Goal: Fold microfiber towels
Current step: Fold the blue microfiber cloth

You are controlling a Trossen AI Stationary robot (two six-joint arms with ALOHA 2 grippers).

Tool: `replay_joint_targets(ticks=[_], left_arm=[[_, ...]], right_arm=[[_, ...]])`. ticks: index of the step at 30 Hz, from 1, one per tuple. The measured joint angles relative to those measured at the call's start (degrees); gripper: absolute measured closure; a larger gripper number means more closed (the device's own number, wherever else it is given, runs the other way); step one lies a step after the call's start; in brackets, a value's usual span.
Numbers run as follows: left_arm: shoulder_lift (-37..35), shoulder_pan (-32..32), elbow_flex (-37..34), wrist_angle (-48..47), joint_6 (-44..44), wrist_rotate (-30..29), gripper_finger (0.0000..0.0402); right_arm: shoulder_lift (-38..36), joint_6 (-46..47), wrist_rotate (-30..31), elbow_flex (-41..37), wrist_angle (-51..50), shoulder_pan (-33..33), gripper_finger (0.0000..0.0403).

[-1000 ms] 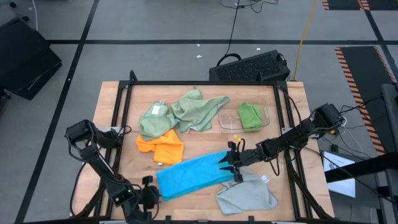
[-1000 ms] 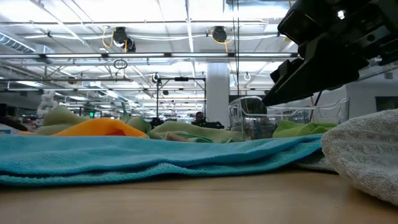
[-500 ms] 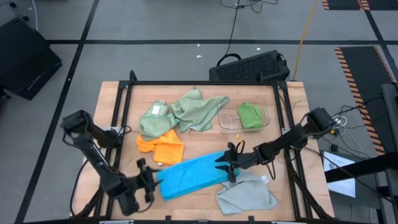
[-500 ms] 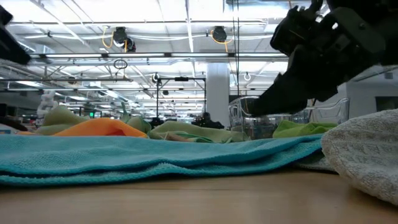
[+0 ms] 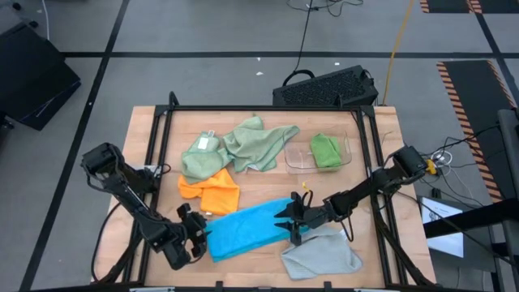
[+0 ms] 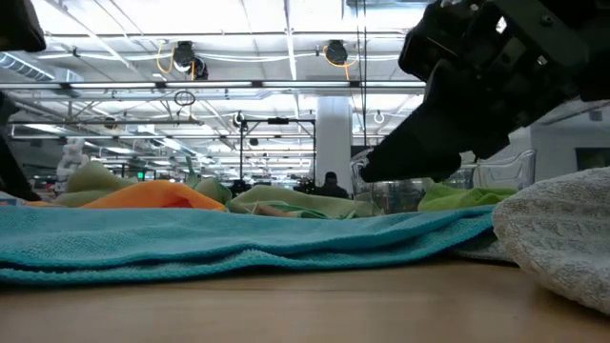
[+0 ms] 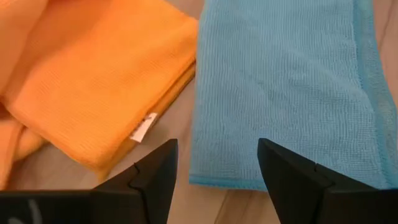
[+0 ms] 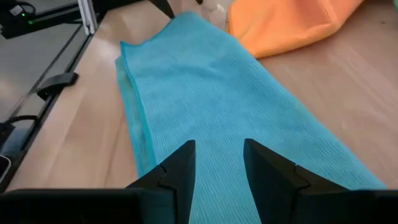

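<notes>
A bright blue towel [image 5: 247, 229] lies flat as a long strip on the table's near half. My left gripper [image 5: 197, 230] stands open at the strip's left end [image 7: 261, 124], its fingers above the short edge beside the orange towel [image 5: 212, 191]. My right gripper [image 5: 286, 221] hovers open above the strip's right end [image 8: 205, 112], slanting toward the left; the low view shows its tip [image 6: 367, 174] clear of the cloth. A light grey towel [image 5: 323, 254] lies crumpled near the right end. Two pale sage towels [image 5: 235, 146] lie bunched at the back.
A clear shallow tray [image 5: 296, 156] at the back right holds a bright green towel [image 5: 326, 151]. A black frame [image 5: 259, 108] borders the table. Bare wood shows between the orange towel and the tray [image 5: 268, 185].
My left gripper has moved from the table's near edge toward the far edge, up to the blue towel's left end. My right gripper has moved toward the table's left along the towel's right end and sunk a little. The towels lie as before.
</notes>
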Motion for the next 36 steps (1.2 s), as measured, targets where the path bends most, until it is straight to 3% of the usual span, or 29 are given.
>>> replay_joint_targets(ticks=[10,20,26,32,36], left_arm=[[-0.33,1.28,-9.45,16.9,-2.39,5.81,0.0186],[-0.24,1.13,-10.51,20.0,3.62,5.93,0.0334],[-0.2,1.1,-10.48,20.47,5.92,6.62,0.0392],[-0.81,1.0,-10.53,21.51,4.87,7.77,0.037],[-0.72,-0.4,-10.58,27.83,4.29,10.48,0.0342]], right_arm=[[-0.02,-2.77,0.0,1.13,-0.45,-0.05,0.0273],[-0.02,-6.33,1.53,3.92,-2.6,-2.39,0.0273],[-0.04,-10.6,1.48,8.53,-4.11,-4.49,0.0273],[-0.09,-8.5,1.57,10.14,-6.04,-6.76,0.0273],[-0.46,-6.3,1.05,10.09,-12.34,-7.09,0.0273]])
